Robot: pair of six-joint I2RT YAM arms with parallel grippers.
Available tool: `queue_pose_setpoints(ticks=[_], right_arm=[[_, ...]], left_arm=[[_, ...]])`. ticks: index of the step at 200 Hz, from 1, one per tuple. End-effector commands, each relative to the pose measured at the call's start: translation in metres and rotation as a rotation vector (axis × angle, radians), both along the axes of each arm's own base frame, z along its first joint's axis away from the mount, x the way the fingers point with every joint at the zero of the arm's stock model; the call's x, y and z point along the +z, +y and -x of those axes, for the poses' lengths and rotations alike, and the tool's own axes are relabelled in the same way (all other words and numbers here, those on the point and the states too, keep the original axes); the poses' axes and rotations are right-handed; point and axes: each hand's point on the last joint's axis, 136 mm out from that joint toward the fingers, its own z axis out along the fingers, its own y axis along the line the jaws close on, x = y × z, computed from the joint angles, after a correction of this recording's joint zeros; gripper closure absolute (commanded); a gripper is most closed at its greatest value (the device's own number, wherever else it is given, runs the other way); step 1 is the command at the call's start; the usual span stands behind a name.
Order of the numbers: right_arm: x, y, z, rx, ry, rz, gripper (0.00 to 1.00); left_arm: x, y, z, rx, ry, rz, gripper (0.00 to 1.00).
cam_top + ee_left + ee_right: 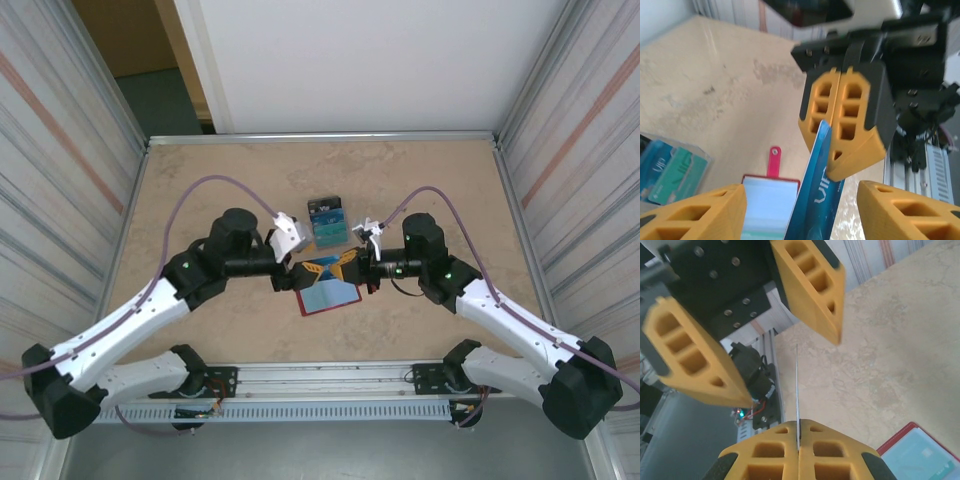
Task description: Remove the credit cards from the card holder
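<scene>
A: Quick pass, big to small. Beige tabletop point(200, 190), with the left arm point(130, 320) and right arm point(510, 320) meeting right above the card holder point(330, 298).

B: Jaws?

A: Right jaws are clamped flat on one blue credit card point(817, 190), pinching its upper edge. Left jaws are spread apart, one pad on each side of that same card and touching nothing.

B: Holder state?

A: It's red, lying open and flat, with a pale clear sleeve facing up. The held card stands on edge well above it. The card's lower end has left the sleeve.

B: Other cards?

A: There's a blue-teal card pile point(328, 222) just beyond the holder's far side, apart from it. The smallest thing is the red snap tab point(774, 160), sticking out of the holder's edge toward the right arm's side.

B: Step in hand?

A: My read is that the right is handing this card to the left. The right should hold it steady with no twist, since a thin card pinched at one edge can pivot or slip. Then the card goes over to the pile and gets released low and flat.
</scene>
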Motion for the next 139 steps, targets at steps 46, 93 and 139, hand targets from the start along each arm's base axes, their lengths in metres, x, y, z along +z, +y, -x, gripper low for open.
queue_pose_setpoints(ticks=[46,93,139], right_arm=[[0.021,-0.004,0.006,0.013,-0.070,-0.018,1.00],[0.021,-0.013,-0.005,-0.074,-0.115,0.020,0.72],[0.026,-0.048,-0.026,-0.329,-0.206,0.085,0.22]], left_arm=[[-0.011,-0.006,0.001,-0.141,0.046,-0.043,0.96],[-0.015,-0.005,-0.020,-0.109,-0.007,-0.045,1.00],[-0.031,0.007,-0.088,0.024,-0.139,-0.146,1.00]])
